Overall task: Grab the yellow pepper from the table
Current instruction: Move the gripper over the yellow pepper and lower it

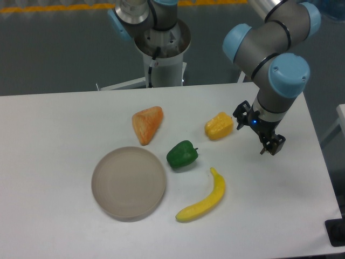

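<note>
Honestly, the gripper (257, 132) is hard to read from where I stand: small, dark, seen at an angle, so I cannot tell whether its fingers are spread or closed. Nothing seems to sit between them. The arm (280, 48) reaches in from the upper right, its upper part cut off by the frame, wrist bent down over the table (54, 129). The yellow pepper (219, 125) lies on the table just left of the gripper, near the green pepper (181, 154).
</note>
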You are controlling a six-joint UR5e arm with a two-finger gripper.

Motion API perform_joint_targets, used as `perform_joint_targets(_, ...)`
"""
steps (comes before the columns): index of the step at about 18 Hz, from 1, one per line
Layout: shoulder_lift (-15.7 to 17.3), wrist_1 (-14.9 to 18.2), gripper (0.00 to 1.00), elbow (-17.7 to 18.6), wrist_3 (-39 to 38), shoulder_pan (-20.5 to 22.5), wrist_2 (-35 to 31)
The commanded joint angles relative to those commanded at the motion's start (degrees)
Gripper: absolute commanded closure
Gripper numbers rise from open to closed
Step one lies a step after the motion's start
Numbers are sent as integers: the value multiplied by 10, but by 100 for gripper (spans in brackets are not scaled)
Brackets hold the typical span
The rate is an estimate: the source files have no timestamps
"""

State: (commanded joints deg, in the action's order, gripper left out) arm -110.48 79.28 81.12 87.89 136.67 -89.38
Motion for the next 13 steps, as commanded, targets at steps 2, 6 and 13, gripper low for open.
perform_joint_targets(2,3,-2,0,5,0,0,-1)
perform_joint_targets(6,7,2,0,9,0,-4,-2)
perform_joint_targets(13,112,-19,0,170,69,-8,-4)
